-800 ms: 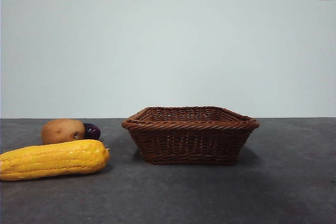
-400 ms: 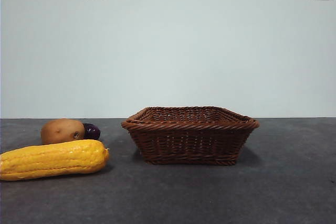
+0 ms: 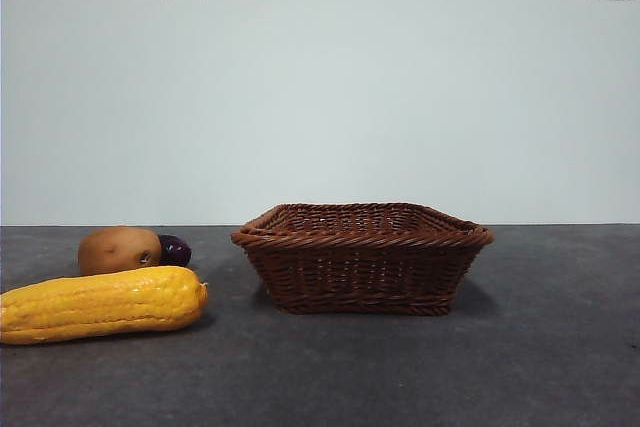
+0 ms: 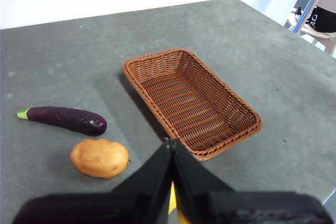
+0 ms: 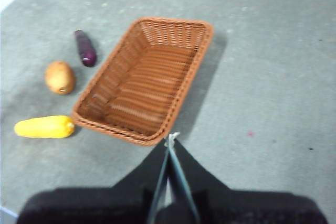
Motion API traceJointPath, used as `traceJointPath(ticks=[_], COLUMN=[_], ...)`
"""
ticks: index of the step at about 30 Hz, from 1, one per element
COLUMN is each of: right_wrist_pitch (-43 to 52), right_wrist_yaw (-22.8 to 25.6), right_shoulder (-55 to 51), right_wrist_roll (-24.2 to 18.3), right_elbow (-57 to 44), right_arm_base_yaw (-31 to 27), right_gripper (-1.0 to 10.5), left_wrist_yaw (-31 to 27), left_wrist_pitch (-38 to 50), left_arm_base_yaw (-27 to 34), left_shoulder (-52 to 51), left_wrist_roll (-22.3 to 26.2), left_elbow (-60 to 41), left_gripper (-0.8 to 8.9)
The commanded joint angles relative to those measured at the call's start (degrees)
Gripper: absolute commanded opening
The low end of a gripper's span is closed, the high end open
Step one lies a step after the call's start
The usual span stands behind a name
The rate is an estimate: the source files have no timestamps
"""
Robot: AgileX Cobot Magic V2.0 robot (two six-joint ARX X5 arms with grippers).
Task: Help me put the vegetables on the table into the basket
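- Nothing has shifted across the front-view frames: corn, potato, eggplant and basket sit where they were, and no arm shows in that view.
- Left gripper (image 4: 171, 148): jaws pressed together with nothing between them, hanging high over the table (image 4: 63, 56), well short of the basket.
- Right gripper (image 5: 170, 141): jaws likewise closed on nothing, raised above the table beyond the basket's opposite long side.
- Basket (image 3: 363, 238): empty, roughly mid-table, well clear of every edge.
- Vegetables: all three lie on the bare surface beside one long side of the basket, none touching it. The corn cob (image 3: 100, 303) is nearest the front edge; the potato (image 3: 119, 249) is behind it; the eggplant (image 3: 175, 249) is farthest back.
- Key relation: judged from the wrist views, the vegetables lie on the left gripper's side, with the basket between them and the right gripper, so the left arm is the nearer.
- Long axes: the corn cob (image 5: 45, 127) lies crosswise to the basket's length, the eggplant at a slant to it; a grasp across each narrow width looks best.
- Task not yet begun.
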Motion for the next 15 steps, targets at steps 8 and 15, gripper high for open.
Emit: traceJointPath(ticks=[8,15], right_wrist_pitch=[-0.48,-0.52], right_wrist_yaw=[-0.48,-2.78], right_shoulder=[-0.13,-0.11], right_wrist_roll=[-0.48,0.00], right_elbow=[0.35,0.35], right_arm_base_yaw=[0.07,0.07], right_gripper=[4.2,5.7], left_wrist_yaw=[3.21,3.02], left_wrist_pitch=[0.13,0.15], left_arm_base_yaw=[-0.22,-0.22], left_shoulder=[0.44,1.09], left_wrist_roll=[1.27,1.27], left_elbow=[0.33,0.35], left_gripper=[4.39,6.64])
